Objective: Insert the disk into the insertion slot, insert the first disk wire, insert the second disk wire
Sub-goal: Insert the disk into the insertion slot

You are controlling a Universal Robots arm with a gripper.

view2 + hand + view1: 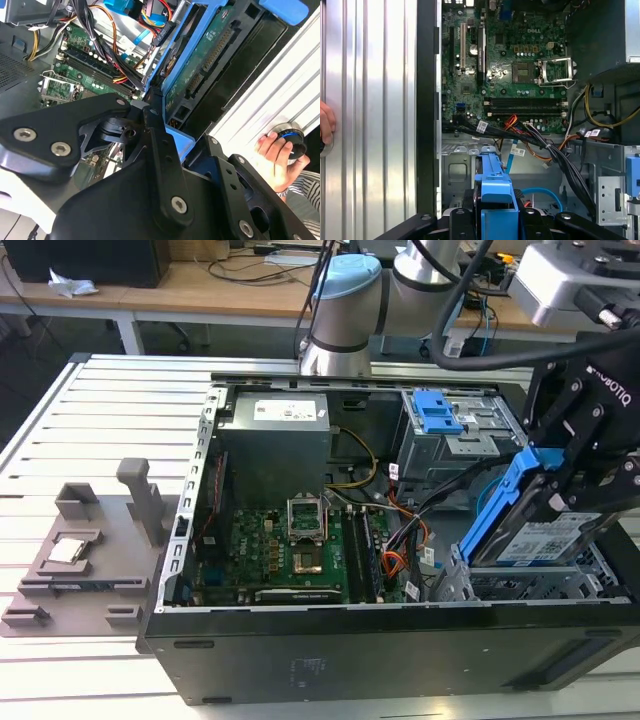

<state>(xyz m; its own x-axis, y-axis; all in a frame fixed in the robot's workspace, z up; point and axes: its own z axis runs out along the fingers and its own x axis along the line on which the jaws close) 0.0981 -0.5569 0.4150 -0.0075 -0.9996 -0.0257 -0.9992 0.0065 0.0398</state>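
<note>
The pincer (562,490) is clamped on the disk (548,537), which hangs tilted with its blue carrier edge raised. It sits over the insertion slot (520,585), at the corner of the case toward the exterior view's right, and does not look seated yet. The main risk, as I judge it, is the tilt. If the carrier meets the perforated cage walls at this angle, a corner could catch on the rim and jam, or the disk could twist in the grip. The slot looks only just wider than the carrier, so a small sideways offset would scrape or bind. The second disk wire (541,192) loops light blue just beside the carrier in the first wrist view and could be pinched under the disk. The black and orange cable bundle (552,152) runs close past the cage and may snag. The taller grey cage (450,440) with its blue latch stands just behind. A person's hand (274,150) rests at the slatted table (100,410) beside the case, near the arm's working area.
</note>
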